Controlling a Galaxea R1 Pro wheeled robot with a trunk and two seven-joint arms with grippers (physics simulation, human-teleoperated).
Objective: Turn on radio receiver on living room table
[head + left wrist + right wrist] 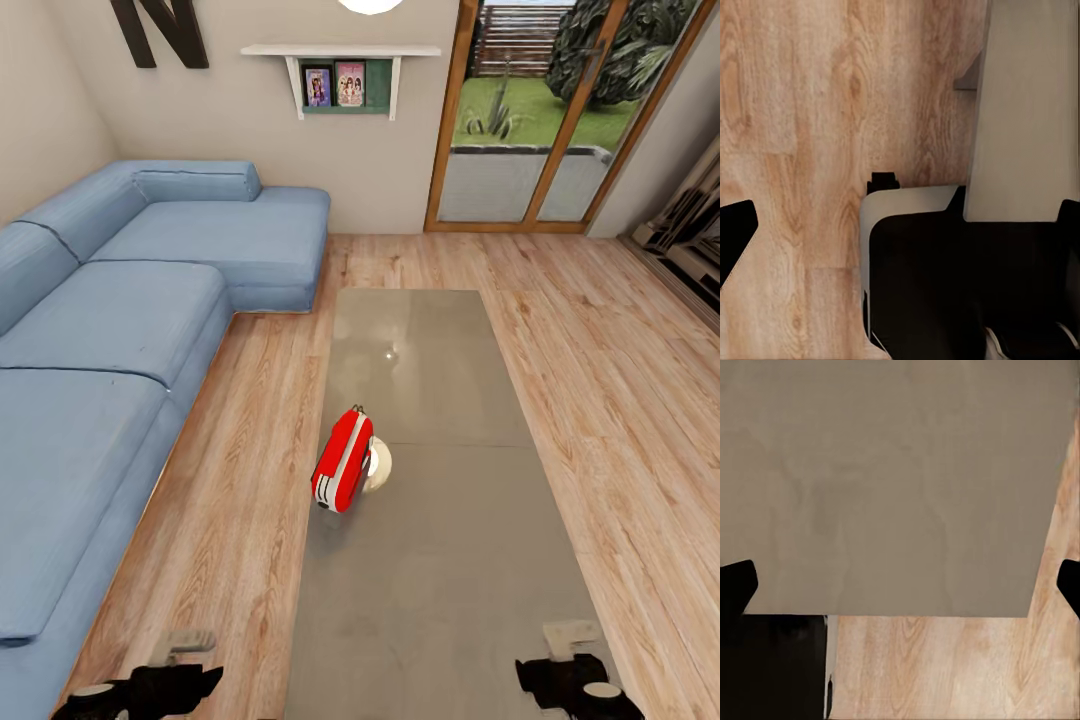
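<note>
Red radio receiver (343, 471) stands near the left long edge of the glossy coffee table (440, 560), beside the blue sofa (110, 330). We hold our left gripper (904, 225) and right gripper (900, 585) with fingers spread wide, grasping nothing.

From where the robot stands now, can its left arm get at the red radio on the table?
Probably yes: the radio stands near the table's left edge with nothing before it, though some way ahead.
</note>
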